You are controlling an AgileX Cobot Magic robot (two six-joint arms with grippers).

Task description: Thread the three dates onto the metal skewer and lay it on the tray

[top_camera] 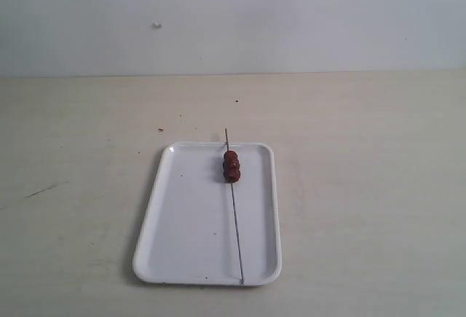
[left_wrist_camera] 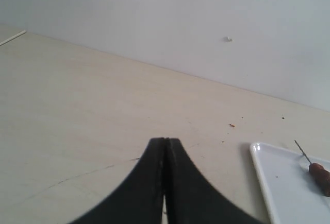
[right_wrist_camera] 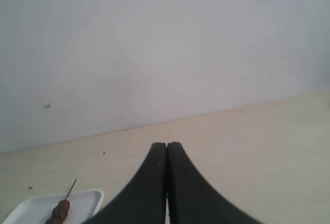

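The white tray (top_camera: 189,222) lies in the middle of the table. Across it lies the metal skewer (top_camera: 237,229), running from the tray's far rim to its near rim. The three dates (top_camera: 231,165) sit threaded together on the skewer near its far end. Neither gripper shows in the exterior view. In the left wrist view my left gripper (left_wrist_camera: 165,140) is shut on nothing, well to the side of the tray (left_wrist_camera: 281,183) and the dates (left_wrist_camera: 319,175). My right gripper (right_wrist_camera: 167,144) is shut and empty too, with the tray (right_wrist_camera: 82,201) and dates (right_wrist_camera: 61,211) off to its side.
The pale wooden table (top_camera: 364,186) meets a plain white wall (top_camera: 291,18) at the back. A few small dark specks (top_camera: 161,130) dot the tabletop behind the tray.
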